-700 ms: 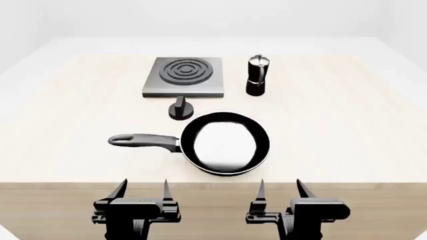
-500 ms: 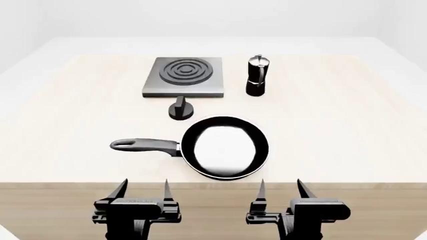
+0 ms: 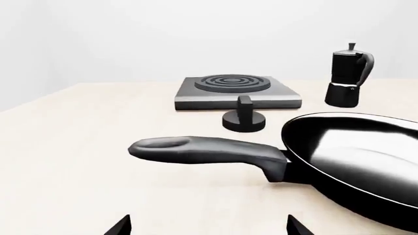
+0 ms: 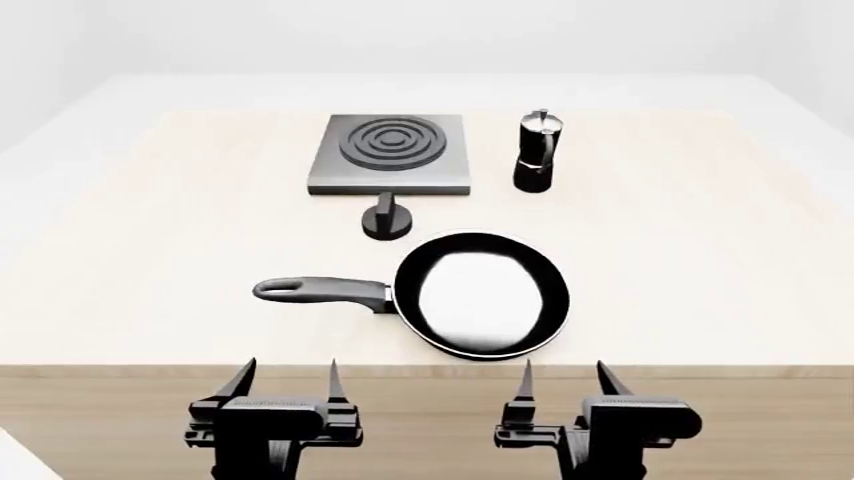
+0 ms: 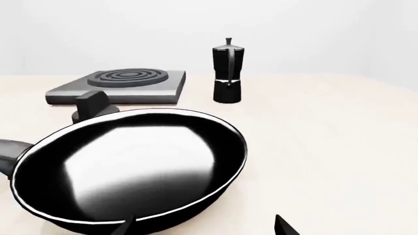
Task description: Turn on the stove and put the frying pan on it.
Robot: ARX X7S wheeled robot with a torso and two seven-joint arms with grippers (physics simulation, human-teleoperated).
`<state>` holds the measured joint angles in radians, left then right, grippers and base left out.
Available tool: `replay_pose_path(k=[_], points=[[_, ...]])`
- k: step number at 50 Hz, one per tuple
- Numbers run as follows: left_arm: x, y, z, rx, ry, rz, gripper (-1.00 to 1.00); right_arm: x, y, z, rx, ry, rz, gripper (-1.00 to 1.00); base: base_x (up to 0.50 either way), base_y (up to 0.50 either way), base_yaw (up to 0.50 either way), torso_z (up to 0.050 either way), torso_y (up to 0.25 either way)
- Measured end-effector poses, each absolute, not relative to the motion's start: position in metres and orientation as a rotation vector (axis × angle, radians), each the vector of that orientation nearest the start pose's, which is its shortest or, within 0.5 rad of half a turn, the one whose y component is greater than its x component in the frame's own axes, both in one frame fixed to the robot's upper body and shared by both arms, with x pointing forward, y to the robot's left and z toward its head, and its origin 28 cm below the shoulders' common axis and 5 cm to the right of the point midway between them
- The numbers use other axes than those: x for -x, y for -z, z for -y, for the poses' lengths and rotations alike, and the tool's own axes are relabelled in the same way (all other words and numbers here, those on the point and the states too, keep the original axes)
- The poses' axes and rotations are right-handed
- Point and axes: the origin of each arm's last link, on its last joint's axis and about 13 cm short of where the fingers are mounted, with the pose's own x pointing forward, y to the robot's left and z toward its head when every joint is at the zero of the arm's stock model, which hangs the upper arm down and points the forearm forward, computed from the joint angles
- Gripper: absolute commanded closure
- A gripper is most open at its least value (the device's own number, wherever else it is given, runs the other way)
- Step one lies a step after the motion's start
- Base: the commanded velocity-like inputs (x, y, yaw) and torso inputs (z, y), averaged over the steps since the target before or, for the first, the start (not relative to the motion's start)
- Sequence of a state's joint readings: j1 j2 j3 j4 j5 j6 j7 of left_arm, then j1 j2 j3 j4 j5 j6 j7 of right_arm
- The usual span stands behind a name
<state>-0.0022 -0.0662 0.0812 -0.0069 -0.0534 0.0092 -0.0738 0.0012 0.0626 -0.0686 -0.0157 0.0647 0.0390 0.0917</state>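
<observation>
The stove point(image 4: 387, 155), a flat dark-grey slab with a ringed burner, lies at the table's far middle, with its black round knob point(image 4: 386, 218) just in front of it. The black frying pan point(image 4: 483, 295) rests on the table near the front edge, its long handle point(image 4: 327, 291) pointing left. My left gripper point(image 4: 287, 378) is open before the table edge, near the handle point(image 3: 202, 149). To its right, my right gripper point(image 4: 565, 380) is also open and faces the pan point(image 5: 130, 166). Neither holds anything. The stove point(image 3: 235, 90) and knob point(image 3: 244, 117) show beyond the handle.
A black moka pot point(image 4: 537, 152) stands upright just right of the stove, and also shows as the moka pot point(image 5: 228, 71) beyond the pan. The light wooden table point(image 4: 721, 260) stretches wide on both sides; its front edge runs just ahead of both grippers.
Stove, knob, pot and pan all sit a little further right in the head view than before, so the view has shifted. Both grippers keep their place and stay open.
</observation>
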Motion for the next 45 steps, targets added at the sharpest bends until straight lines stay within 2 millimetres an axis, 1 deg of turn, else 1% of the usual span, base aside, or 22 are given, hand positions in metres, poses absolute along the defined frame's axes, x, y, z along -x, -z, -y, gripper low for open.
replay_pose_path(k=[2,7,15,19,21,23,26,28,29,31,33,37,45], points=[[-0.210,-0.012,-0.205,-0.014,0.006,0.000,-1.00,-0.210,-0.014,0.097,-0.003,0.021,-0.030,-1.00,0.00,-0.11,0.00,0.000,0.000],[-0.210,-0.012,-0.206,-0.016,0.005,0.001,-1.00,-0.210,-0.013,0.096,-0.003,0.011,-0.036,-1.00,0.00,-0.48,0.00,0.000,0.000],[-0.210,-0.012,-0.204,-0.015,0.009,0.002,-1.00,-0.210,-0.014,0.098,-0.003,0.019,-0.041,-1.00,0.00,0.00,0.00,0.000,0.000],[-0.209,-0.015,-0.204,-0.017,0.006,-0.008,-1.00,-0.211,-0.020,0.098,-0.007,0.038,-0.059,-1.00,0.00,0.00,0.00,0.000,0.000],[-0.211,-0.025,-0.204,-0.015,0.000,-0.011,-1.00,-0.214,-0.033,0.099,-0.004,0.047,-0.059,-1.00,0.00,0.00,0.00,0.000,0.000],[-0.215,-0.042,-0.204,-0.025,-0.005,-0.001,-1.00,-0.220,-0.052,0.101,-0.006,0.057,-0.053,-1.00,0.00,0.00,0.00,0.000,0.000],[-0.226,-0.081,-0.204,-0.045,-0.006,0.042,-1.00,-0.232,-0.096,0.106,-0.049,0.071,-0.017,-1.00,0.00,0.00,0.00,0.000,0.000],[-0.230,-0.105,-0.205,-0.051,-0.008,0.063,-1.00,-0.235,-0.123,0.109,-0.063,0.072,0.006,-1.00,0.00,0.00,0.00,0.000,0.000],[-0.231,-0.115,-0.205,-0.055,-0.009,0.072,-1.00,-0.235,-0.134,0.111,-0.065,0.070,0.017,-1.00,0.00,0.00,0.00,0.000,0.000],[-0.232,-0.130,-0.206,-0.062,-0.013,0.084,-1.00,-0.234,-0.149,0.113,-0.059,0.067,0.029,-1.00,0.00,0.00,0.00,0.000,0.000],[-0.231,-0.140,-0.207,-0.068,-0.016,0.092,-1.00,-0.231,-0.160,0.114,-0.053,0.061,0.037,-1.00,0.25,0.00,0.00,0.000,0.000],[-0.227,-0.153,-0.208,-0.077,-0.022,0.101,-1.00,-0.225,-0.174,0.116,-0.042,0.051,0.045,-1.00,0.50,0.00,0.00,0.000,0.000],[-0.225,-0.162,-0.211,-0.096,-0.038,0.106,-1.00,-0.218,-0.186,0.120,-0.020,0.051,0.050,-1.00,0.50,0.00,0.00,0.000,0.000]])
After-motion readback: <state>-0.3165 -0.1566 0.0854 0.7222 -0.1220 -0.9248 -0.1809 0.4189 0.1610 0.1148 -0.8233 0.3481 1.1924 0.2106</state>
